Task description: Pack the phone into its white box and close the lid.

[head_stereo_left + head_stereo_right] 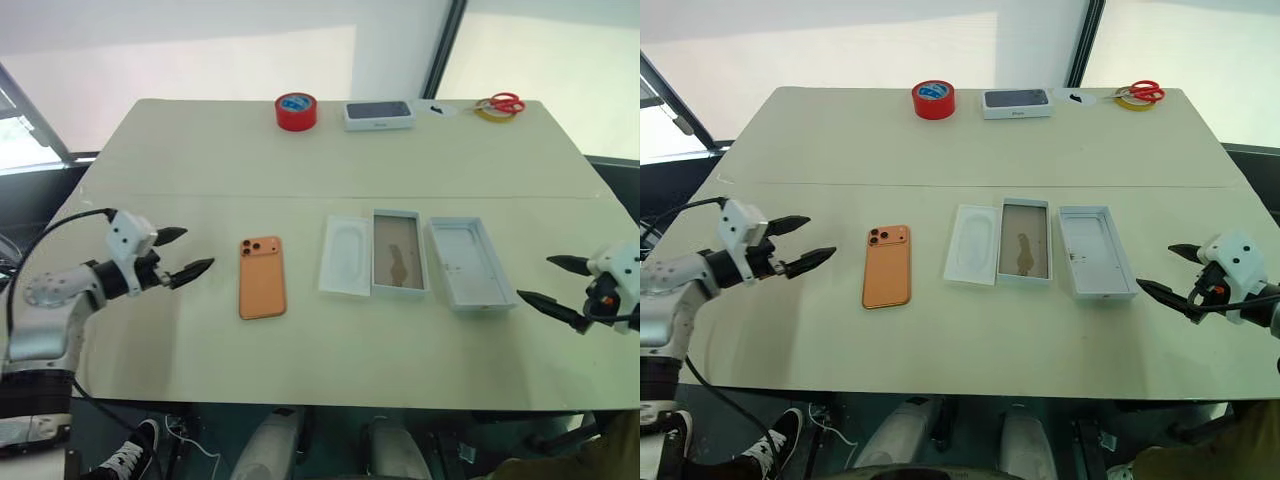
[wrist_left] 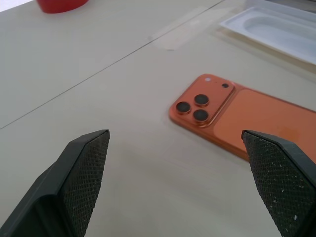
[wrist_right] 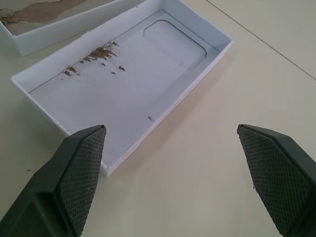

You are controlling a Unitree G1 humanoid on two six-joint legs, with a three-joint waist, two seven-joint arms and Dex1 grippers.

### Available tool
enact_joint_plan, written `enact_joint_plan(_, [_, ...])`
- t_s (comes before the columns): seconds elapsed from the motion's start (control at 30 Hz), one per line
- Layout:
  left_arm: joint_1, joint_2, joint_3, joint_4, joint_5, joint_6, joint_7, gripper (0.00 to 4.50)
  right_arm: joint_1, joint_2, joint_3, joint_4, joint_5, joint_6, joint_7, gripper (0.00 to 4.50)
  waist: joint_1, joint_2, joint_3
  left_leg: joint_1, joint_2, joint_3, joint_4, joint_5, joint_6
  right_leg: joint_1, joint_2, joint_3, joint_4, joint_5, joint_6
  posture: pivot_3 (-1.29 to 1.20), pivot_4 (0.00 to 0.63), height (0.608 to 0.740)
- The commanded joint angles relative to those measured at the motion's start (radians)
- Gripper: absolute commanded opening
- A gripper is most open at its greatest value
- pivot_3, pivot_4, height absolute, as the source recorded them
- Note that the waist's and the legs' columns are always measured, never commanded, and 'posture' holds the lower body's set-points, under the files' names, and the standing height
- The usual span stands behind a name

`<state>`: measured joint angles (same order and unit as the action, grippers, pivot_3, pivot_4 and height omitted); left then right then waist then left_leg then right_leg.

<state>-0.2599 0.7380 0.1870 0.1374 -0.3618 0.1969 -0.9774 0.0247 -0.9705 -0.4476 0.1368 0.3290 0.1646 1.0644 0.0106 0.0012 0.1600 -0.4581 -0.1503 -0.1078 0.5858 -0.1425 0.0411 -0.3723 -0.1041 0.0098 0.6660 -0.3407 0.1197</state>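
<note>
The orange phone (image 1: 262,277) lies back up on the table, its camera block toward the far side, left of centre. Right of it sit a flat white insert (image 1: 346,255), then the white box (image 1: 398,253) with its brownish floor, then the lid (image 1: 470,263) lying hollow side up. My left gripper (image 1: 180,253) hovers open just left of the phone, pointing at it, and the phone (image 2: 237,113) shows between its fingers (image 2: 81,168). My right gripper (image 1: 552,282) hangs open to the right of the lid (image 3: 128,84), empty.
Along the far edge stand a red tape roll (image 1: 296,111), a white box with a dark top (image 1: 379,115), and red-handled scissors (image 1: 503,103) on a yellow tape ring. A seam crosses the table behind the phone and boxes.
</note>
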Motion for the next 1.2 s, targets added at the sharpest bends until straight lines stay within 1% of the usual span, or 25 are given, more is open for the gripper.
enact_joint_plan(0.03, [-0.039, -0.037, -0.012, -0.120, -0.036, 0.110, 0.074, 4.50, -0.023, -0.009, -0.008, -0.092, 0.031, 0.022, -0.007, 4.46, 0.000, 0.000, 0.000, 0.000, 0.000, 0.000, 0.000, 0.000, 0.000, 0.000, 0.000, 0.000, 0.000, 0.000, 0.000, 0.00, 0.150, 0.736])
enact_joint_plan(0.17, [-0.102, -0.095, -0.086, -0.208, -0.026, 0.289, 0.172, 4.50, -0.068, 0.006, 0.046, -0.219, 0.069, 0.087, -0.013, 4.46, 0.001, 0.000, 0.000, 0.000, 0.000, 0.000, 0.002, 0.000, 0.000, 0.000, 0.000, 0.000, 0.001, 0.001, 0.001, 0.00, 0.150, 0.736])
enact_joint_plan(0.23, [-0.147, -0.124, -0.117, -0.217, -0.040, 0.396, 0.208, 4.50, -0.102, 0.022, 0.103, -0.293, 0.083, 0.126, -0.025, 4.46, -0.001, 0.000, 0.000, 0.000, 0.000, 0.000, 0.003, 0.000, 0.000, 0.001, 0.000, 0.000, 0.001, 0.001, 0.001, 0.00, 0.150, 0.736])
enact_joint_plan(0.27, [-0.175, -0.146, -0.122, -0.206, -0.076, 0.480, 0.216, 4.50, -0.112, 0.032, 0.140, -0.328, 0.086, 0.132, -0.017, 4.46, -0.001, 0.000, 0.000, 0.000, 0.000, 0.000, 0.003, 0.000, 0.000, 0.001, 0.001, 0.000, 0.001, 0.001, 0.001, 0.00, 0.150, 0.736])
enact_joint_plan(0.33, [-0.227, -0.210, -0.104, -0.168, -0.125, 0.593, 0.265, 4.50, -0.134, 0.051, 0.196, -0.365, 0.086, 0.145, -0.016, 4.46, 0.000, -0.001, 0.000, 0.000, 0.000, -0.001, 0.003, 0.000, 0.000, 0.001, 0.001, 0.000, 0.001, 0.002, 0.003, 0.00, 0.150, 0.736])
enact_joint_plan(0.4, [-0.257, -0.252, -0.098, -0.150, -0.138, 0.629, 0.295, 4.50, -0.147, 0.060, 0.229, -0.375, 0.071, 0.138, -0.017, 4.46, 0.002, -0.001, 0.000, -0.001, 0.000, -0.001, 0.004, 0.000, 0.000, 0.001, 0.001, 0.000, 0.001, 0.002, 0.003, 0.00, 0.150, 0.736])
enact_joint_plan(0.53, [-0.357, -0.387, -0.021, -0.091, -0.274, 0.876, 0.387, 4.50, -0.210, 0.086, 0.286, -0.356, 0.041, 0.122, -0.049, 4.46, 0.002, -0.003, 0.001, -0.002, 0.000, -0.001, 0.007, 0.000, 0.000, 0.001, 0.001, -0.001, 0.000, 0.005, 0.009, 0.00, 0.150, 0.736])
enact_joint_plan(0.63, [-0.382, -0.439, -0.003, -0.071, -0.310, 0.948, 0.415, 4.50, -0.233, 0.108, 0.305, -0.351, 0.025, 0.116, -0.069, 4.46, 0.001, -0.004, 0.002, -0.003, 0.000, -0.001, 0.009, 0.000, 0.000, 0.002, 0.002, -0.001, 0.000, 0.006, 0.011, 0.00, 0.150, 0.736])
enact_joint_plan(0.7, [-0.385, -0.459, -0.021, -0.073, -0.316, 0.959, 0.420, 4.50, -0.238, 0.119, 0.315, -0.354, 0.022, 0.118, -0.079, 4.46, 0.000, -0.004, 0.002, -0.003, 0.000, -0.001, 0.009, 0.000, 0.000, 0.002, 0.002, -0.001, 0.000, 0.006, 0.011, 0.00, 0.150, 0.736])
enact_joint_plan(0.87, [-0.387, -0.519, -0.055, -0.030, -0.283, 0.989, 0.485, 4.50, -0.237, 0.129, 0.313, -0.366, 0.014, 0.120, -0.097, 4.46, 0.002, -0.004, 0.001, -0.002, 0.000, -0.002, 0.009, 0.001, -0.001, 0.002, 0.002, -0.001, 0.001, 0.006, 0.011, 0.00, 0.150, 0.736])
enact_joint_plan(1.0, [-0.399, -0.555, -0.049, -0.002, -0.297, 1.010, 0.500, 4.50, -0.230, 0.124, 0.303, -0.370, 0.011, 0.119, -0.099, 4.46, 0.002, -0.005, 0.002, -0.003, 0.000, -0.001, 0.010, 0.001, -0.001, 0.002, 0.002, -0.001, 0.000, 0.006, 0.011, 0.00, 0.150, 0.736])
enact_joint_plan(1.07, [-0.409, -0.565, -0.076, 0.024, -0.270, 1.004, 0.514, 4.50, -0.228, 0.124, 0.302, -0.375, 0.012, 0.122, -0.103, 4.46, 0.003, -0.005, 0.002, -0.003, 0.000, -0.001, 0.010, 0.001, -0.001, 0.002, 0.002, -0.001, 0.000, 0.006, 0.011, 0.00, 0.150, 0.736])
enact_joint_plan(1.2, [-0.434, -0.594, -0.077, 0.092, -0.262, 1.013, 0.529, 4.50, -0.228, 0.128, 0.302, -0.384, 0.011, 0.127, -0.116, 4.46, 0.004, -0.005, 0.002, -0.002, 0.000, -0.001, 0.010, 0.001, -0.001, 0.003, 0.002, -0.001, 0.000, 0.006, 0.011, 0.00, 0.150, 0.736])
